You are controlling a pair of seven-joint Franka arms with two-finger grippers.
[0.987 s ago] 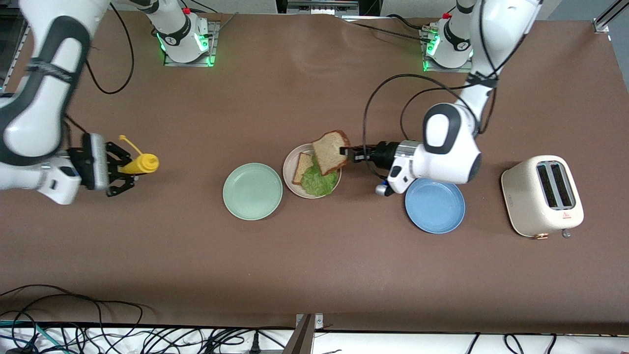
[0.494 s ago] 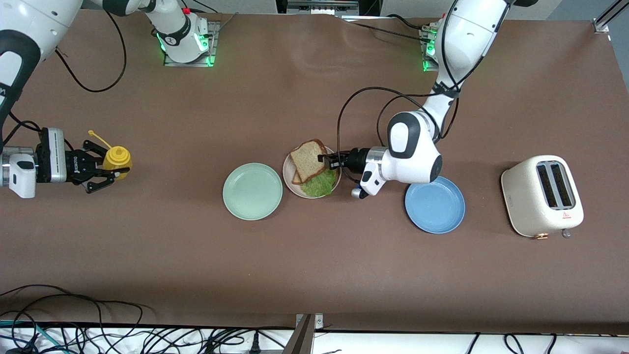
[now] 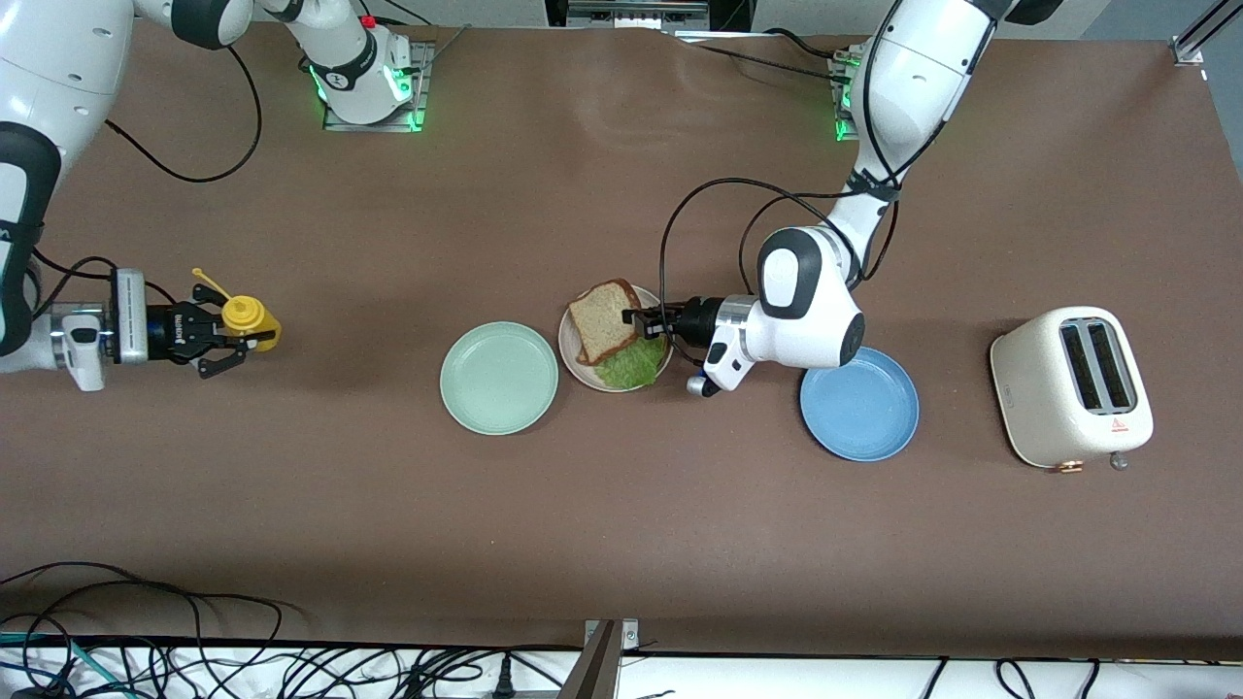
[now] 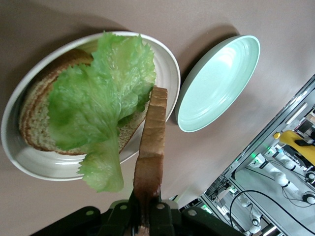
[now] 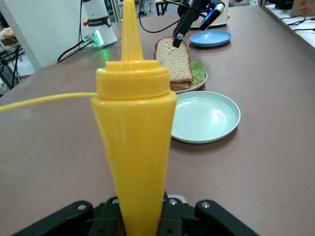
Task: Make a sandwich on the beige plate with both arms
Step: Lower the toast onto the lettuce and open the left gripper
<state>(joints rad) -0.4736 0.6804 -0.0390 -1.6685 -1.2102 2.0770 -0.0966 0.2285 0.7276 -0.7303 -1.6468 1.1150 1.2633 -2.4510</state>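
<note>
Pinching one crust edge, the left hand (image 3: pixel 636 317) is clamped on the top bread slice (image 3: pixel 602 322) (tilted over the lettuce (image 3: pixel 631 363)) at mid-frame above the beige plate (image 3: pixel 573 366); the slice stretches away from the fingers. Right hand (image 3: pixel 225 338), frame-left, grips an upright yellow bottle (image 3: pixel 245 316).

The front view looks down from high above the table's edge, facing both robot bases, and takes in the whole brown table (image 3: pixel 621 505). Landmark: the beige plate (image 3: pixel 572 335), near the middle of that view. The left wrist view sits very close over the beige plate (image 4: pixel 167 69), looking along the gripper's held bread slice (image 4: pixel 151 142) toward the mint-green plate (image 4: pixel 216 83) just beside it. The right wrist view looks low across the table from the right arm's end, past the yellow bottle (image 5: pixel 135 142) filling its foreground, toward the beige plate (image 5: pixel 199 82), well apart. All three views share the two plates.
</note>
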